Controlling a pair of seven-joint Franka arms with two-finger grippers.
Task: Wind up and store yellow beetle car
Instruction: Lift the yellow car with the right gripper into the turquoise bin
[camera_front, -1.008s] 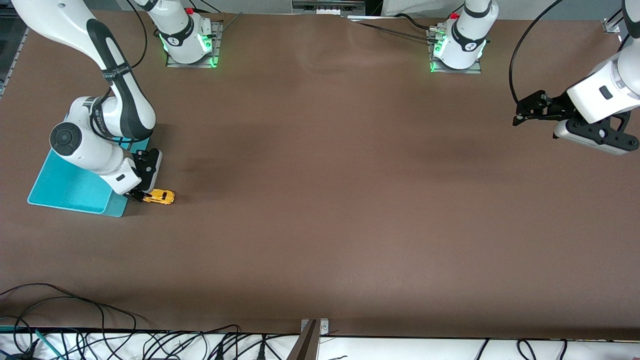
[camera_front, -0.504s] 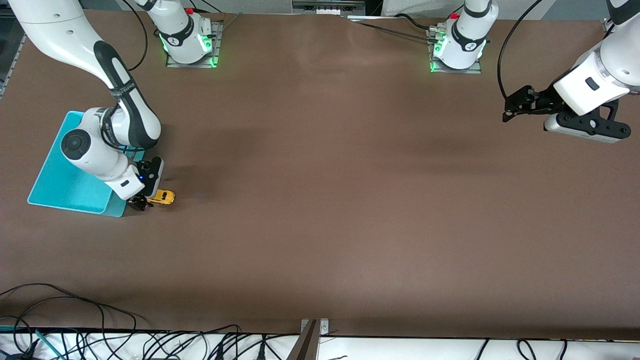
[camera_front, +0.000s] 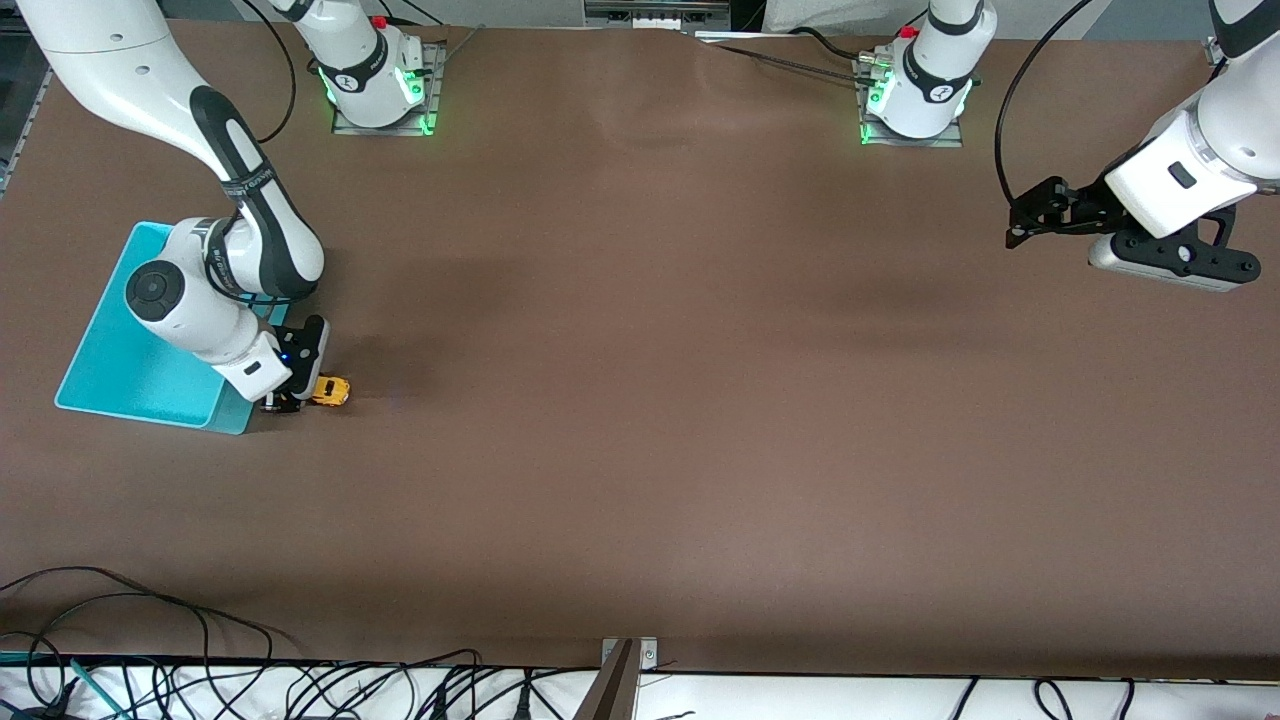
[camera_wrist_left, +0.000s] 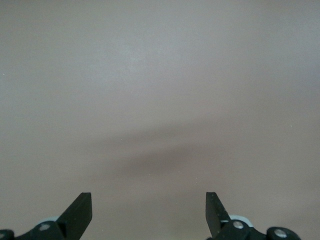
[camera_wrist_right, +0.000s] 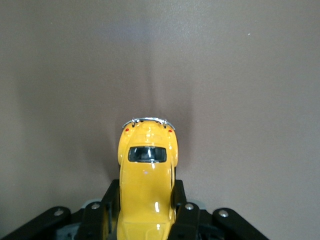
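Note:
The yellow beetle car (camera_front: 330, 391) is a tiny rounded yellow toy with a dark window. It sits low at the table beside the turquoise bin (camera_front: 120, 360), at the right arm's end. My right gripper (camera_front: 290, 398) is shut on the car; in the right wrist view the car (camera_wrist_right: 147, 175) lies between the black fingers (camera_wrist_right: 107, 207), which press its sides. My left gripper (camera_front: 1030, 225) is open and empty, up over the bare table at the left arm's end; its fingertips (camera_wrist_left: 80, 210) show wide apart.
The brown table (camera_front: 650, 400) stretches between the two arms. Cables (camera_front: 200, 680) lie along the table edge nearest the front camera. The arm bases (camera_front: 375, 85) stand at the farthest edge.
My right gripper has come down a little and closed on the car where it sat. My left gripper has shifted a little toward the middle.

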